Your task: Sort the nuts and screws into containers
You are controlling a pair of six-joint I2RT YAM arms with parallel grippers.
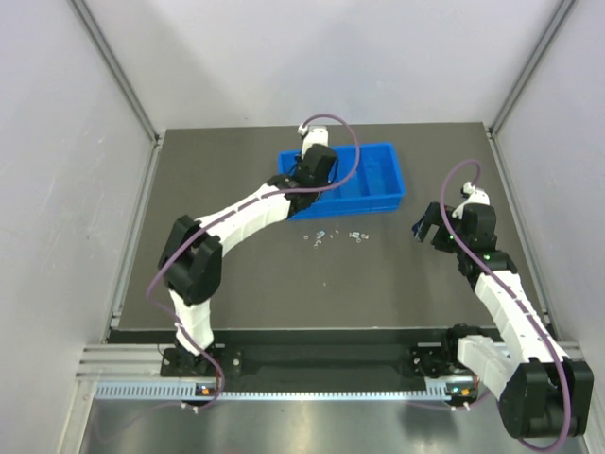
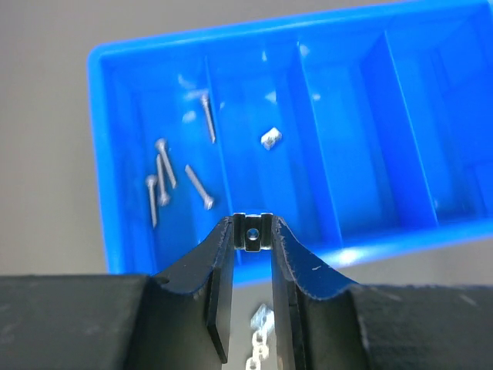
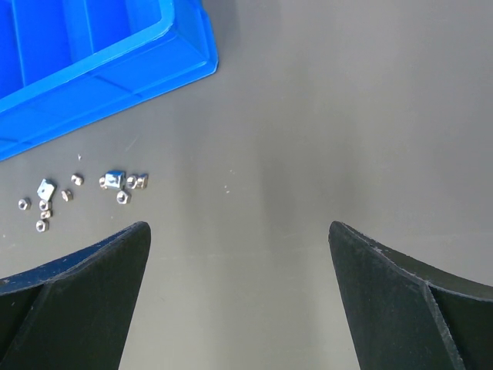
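Observation:
The blue tray (image 1: 378,182) lies at the table's far middle; it also shows in the left wrist view (image 2: 354,247). Its leftmost compartment holds several screws (image 2: 164,179). The compartment beside it holds one nut (image 2: 269,139). My left gripper (image 1: 308,176) (image 2: 253,225) is shut on a small square nut (image 2: 253,233) and holds it above the tray's near rim, over that second compartment. Loose nuts (image 1: 333,235) (image 3: 115,180) lie on the table just in front of the tray. My right gripper (image 1: 425,227) (image 3: 239,258) is open and empty, to the right of them.
The tray's other compartments (image 2: 431,123) look bare. The tray's near corner (image 3: 185,62) shows in the right wrist view. A second small cluster of nuts (image 3: 43,202) lies left of the first. Grey walls enclose the dark table (image 1: 284,284).

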